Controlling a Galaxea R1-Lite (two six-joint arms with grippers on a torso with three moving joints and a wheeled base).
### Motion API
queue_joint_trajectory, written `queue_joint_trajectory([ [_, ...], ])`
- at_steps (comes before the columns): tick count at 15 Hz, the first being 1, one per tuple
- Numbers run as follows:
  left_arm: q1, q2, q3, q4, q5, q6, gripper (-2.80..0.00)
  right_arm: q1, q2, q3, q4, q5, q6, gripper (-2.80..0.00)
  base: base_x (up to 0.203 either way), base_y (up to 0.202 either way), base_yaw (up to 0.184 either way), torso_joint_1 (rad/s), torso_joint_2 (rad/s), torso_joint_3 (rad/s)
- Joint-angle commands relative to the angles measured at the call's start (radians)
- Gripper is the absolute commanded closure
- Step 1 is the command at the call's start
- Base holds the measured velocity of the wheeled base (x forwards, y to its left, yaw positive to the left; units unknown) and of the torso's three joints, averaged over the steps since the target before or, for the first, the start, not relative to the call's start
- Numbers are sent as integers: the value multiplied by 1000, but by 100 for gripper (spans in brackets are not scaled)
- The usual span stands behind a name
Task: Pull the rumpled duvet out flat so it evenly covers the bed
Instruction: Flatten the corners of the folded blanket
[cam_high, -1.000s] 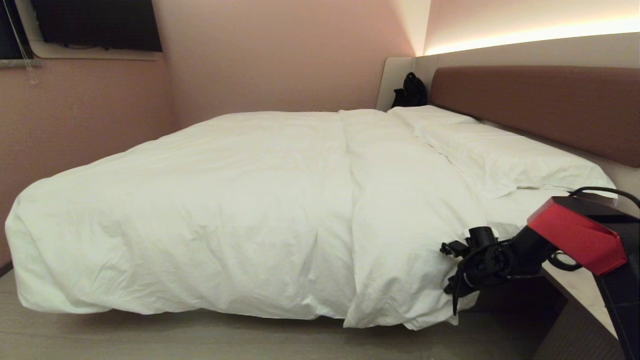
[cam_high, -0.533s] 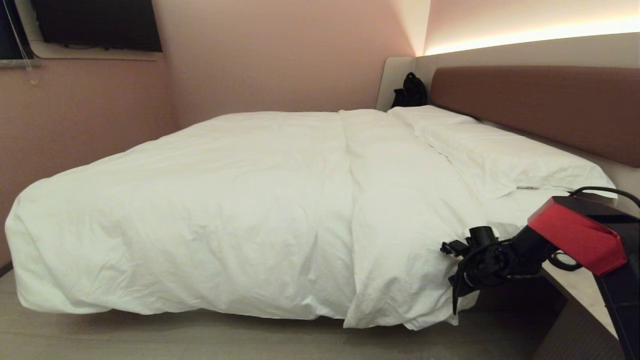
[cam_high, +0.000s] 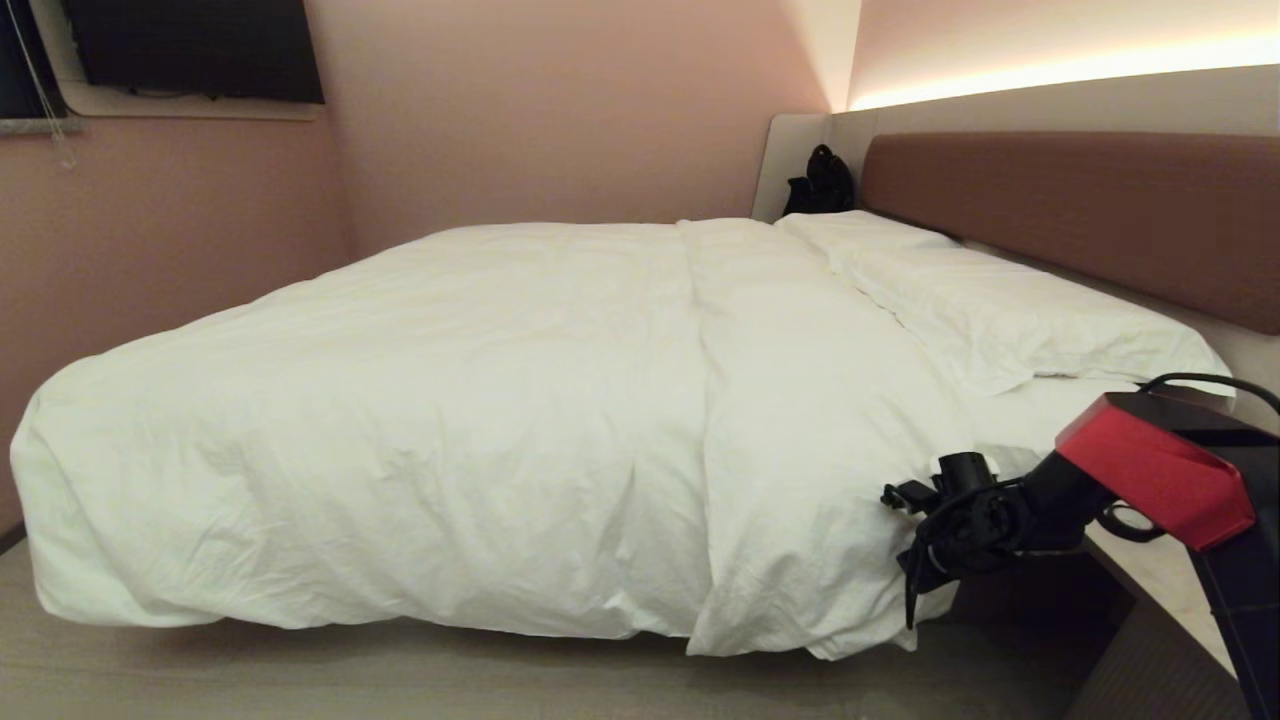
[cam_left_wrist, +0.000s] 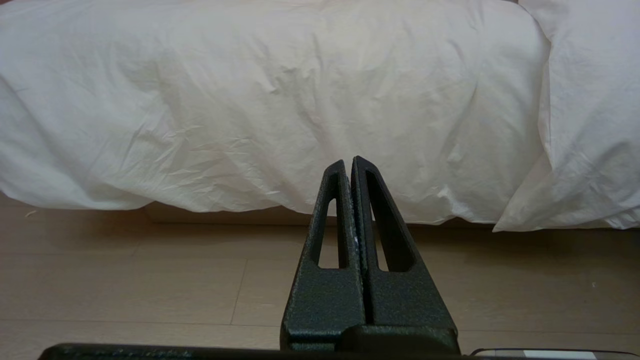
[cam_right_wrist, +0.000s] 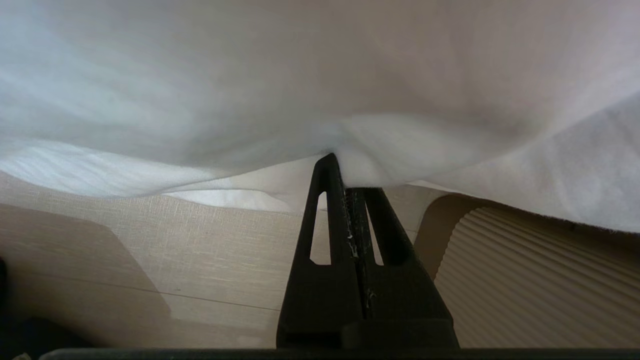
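The puffy white duvet (cam_high: 480, 400) lies wrinkled over the bed (cam_high: 1050, 410) and hangs over the near side almost to the floor. A long fold runs across it some way from the pillows. At the duvet's near right edge, low beside the bed, my right gripper (cam_high: 893, 498) is shut on the duvet. In the right wrist view its fingers (cam_right_wrist: 327, 175) pinch a fold of the duvet (cam_right_wrist: 380, 165), which hides one tip. My left gripper (cam_left_wrist: 348, 162) is shut and empty. It hovers over the floor, pointing at the hanging duvet (cam_left_wrist: 280, 100) without touching it.
Two flat pillows (cam_high: 1000, 310) lie along the reddish-brown headboard (cam_high: 1080, 210). A black bag (cam_high: 822, 182) sits in the far corner. A ribbed cabinet (cam_right_wrist: 540, 280) stands close to my right arm. Pink walls close in at the left and back; wood floor (cam_left_wrist: 125, 280) runs along the near side.
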Motion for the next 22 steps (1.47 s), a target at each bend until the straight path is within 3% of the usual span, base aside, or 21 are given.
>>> queue_joint_trajectory([
  [1, 0, 0, 0, 0, 0, 0, 0, -2, -13, 14, 2, -6, -2, 0, 0, 0, 0, 0, 0, 0],
  [11, 0, 0, 0, 0, 0, 0, 0, -150, -76, 109, -1, -84, -83, 0, 0, 0, 0, 0, 0, 0],
  [13, 0, 0, 0, 0, 0, 0, 0, -148, -97, 130, -2, -70, -82, 0, 0, 0, 0, 0, 0, 0],
  [17, 0, 0, 0, 0, 0, 0, 0, -83, -190, 160, -2, 52, -60, 0, 0, 0, 0, 0, 0, 0],
  [22, 0, 0, 0, 0, 0, 0, 0, -66, -192, 3, 0, 120, 85, 0, 0, 0, 0, 0, 0, 0],
])
